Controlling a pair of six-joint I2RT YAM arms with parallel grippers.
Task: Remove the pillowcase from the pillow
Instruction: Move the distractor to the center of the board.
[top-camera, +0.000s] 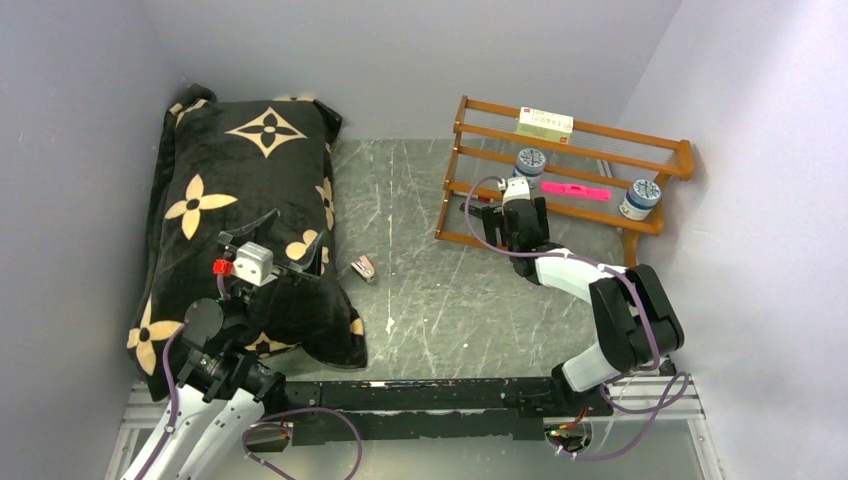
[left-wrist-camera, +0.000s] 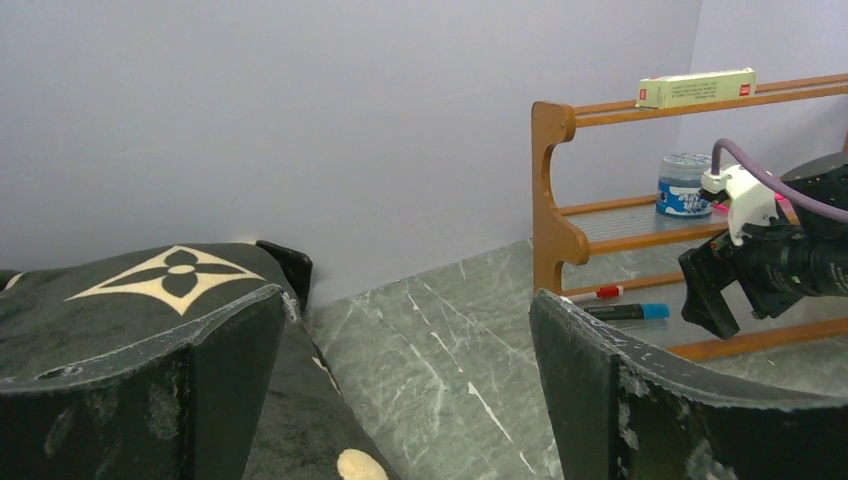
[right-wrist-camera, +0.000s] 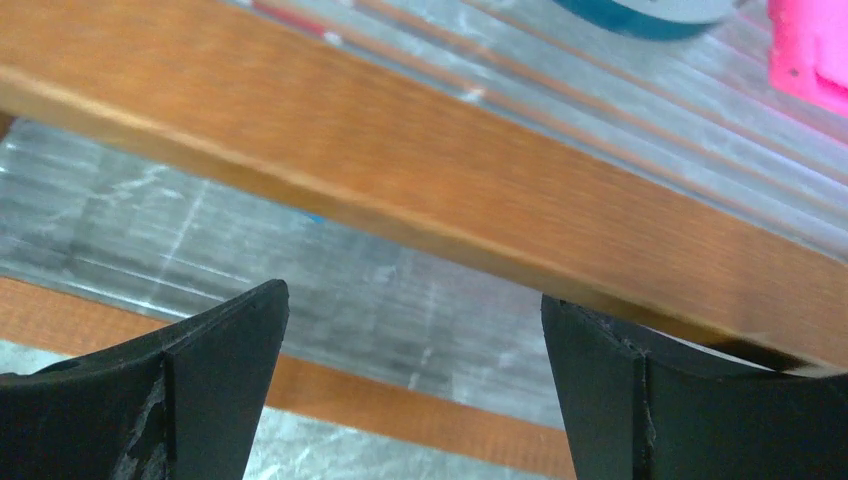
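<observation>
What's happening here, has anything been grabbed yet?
Nothing grabbed yet. The black flowered pillowcase still fully covers the pillow on the left side of the table. The left arm sits over its near end, fingers open and empty. The right arm reaches to the wooden rack, its open fingers close to a shelf rail, holding nothing.

The pillow is wholly out of sight inside the pillowcase (top-camera: 245, 200), and the left arm (top-camera: 215, 375) covers the cover's lower end in the top view. Right of it, mid-frame, a small thing (top-camera: 364, 268) on the table (top-camera: 430, 300) is too tiny to name. The print on the box (top-camera: 544, 123) atop the rack (top-camera: 683, 158) can't be read. In the right wrist view the rack is blurred, and a jar (right-wrist-camera: 640, 8) and a pink thing (right-wrist-camera: 812, 50) are cut off at the top edge.
</observation>
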